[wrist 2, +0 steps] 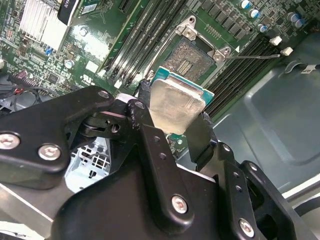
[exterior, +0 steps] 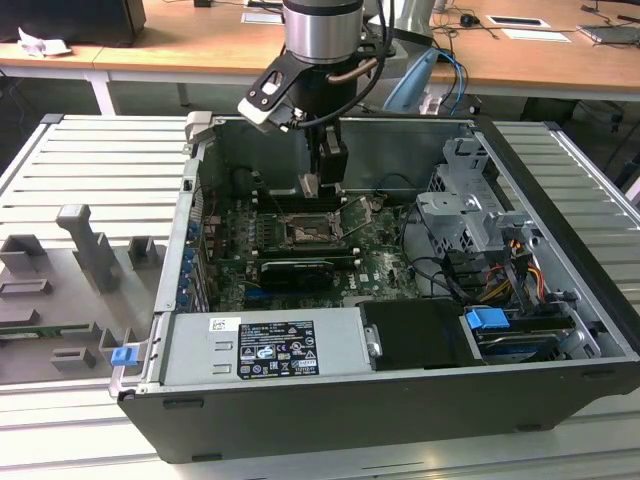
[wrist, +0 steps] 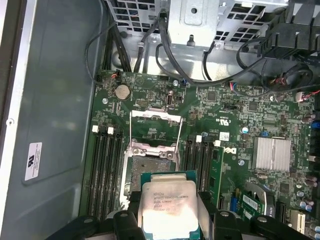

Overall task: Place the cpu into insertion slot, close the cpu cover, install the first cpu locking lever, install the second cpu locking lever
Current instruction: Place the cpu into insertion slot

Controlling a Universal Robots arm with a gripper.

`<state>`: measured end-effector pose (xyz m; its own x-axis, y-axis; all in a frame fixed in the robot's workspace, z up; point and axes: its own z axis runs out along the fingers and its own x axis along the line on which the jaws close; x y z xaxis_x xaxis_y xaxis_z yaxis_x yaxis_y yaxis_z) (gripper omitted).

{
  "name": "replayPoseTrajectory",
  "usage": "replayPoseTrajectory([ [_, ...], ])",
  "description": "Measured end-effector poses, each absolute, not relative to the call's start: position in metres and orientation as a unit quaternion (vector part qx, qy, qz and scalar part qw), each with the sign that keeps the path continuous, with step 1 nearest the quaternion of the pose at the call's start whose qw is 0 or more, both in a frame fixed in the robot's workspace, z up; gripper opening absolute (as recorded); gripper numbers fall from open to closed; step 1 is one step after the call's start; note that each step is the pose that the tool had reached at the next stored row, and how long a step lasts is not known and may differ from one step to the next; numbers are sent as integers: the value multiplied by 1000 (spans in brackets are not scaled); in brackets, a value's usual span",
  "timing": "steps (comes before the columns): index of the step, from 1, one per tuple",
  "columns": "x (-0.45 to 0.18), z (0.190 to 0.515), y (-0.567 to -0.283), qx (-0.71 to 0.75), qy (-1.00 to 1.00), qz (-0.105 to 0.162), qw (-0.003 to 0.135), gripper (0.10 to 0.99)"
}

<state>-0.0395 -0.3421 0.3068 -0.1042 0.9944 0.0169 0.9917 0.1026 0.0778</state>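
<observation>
My gripper (exterior: 313, 187) is shut on the cpu (exterior: 309, 186) and hangs a little above the motherboard inside the open computer case. In both wrist views the cpu (wrist 2: 176, 104) (wrist: 167, 204) shows a pale silver face on a green carrier, gripped at two opposite edges by the black fingers (wrist 2: 144, 116). The insertion slot (wrist: 150, 166) (wrist 2: 189, 59) (exterior: 304, 232) lies bare and dark just beyond the chip. The cpu cover (wrist: 155, 116) is swung open away from the socket. A thin locking lever (wrist 2: 252, 56) sticks out beside the slot.
Long black memory slots (wrist: 105, 170) flank the socket on both sides. A silver heatsink (wrist: 272, 152), a metal drive cage (exterior: 470, 205) with cables (exterior: 440, 270) and the power supply (exterior: 265, 345) crowd the case. The case walls (exterior: 190, 215) rise around the board.
</observation>
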Motion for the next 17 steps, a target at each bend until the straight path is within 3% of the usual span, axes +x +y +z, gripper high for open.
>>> replayPoseTrajectory([
  [17,-40,289,-342,701,712,29,31,529],
])
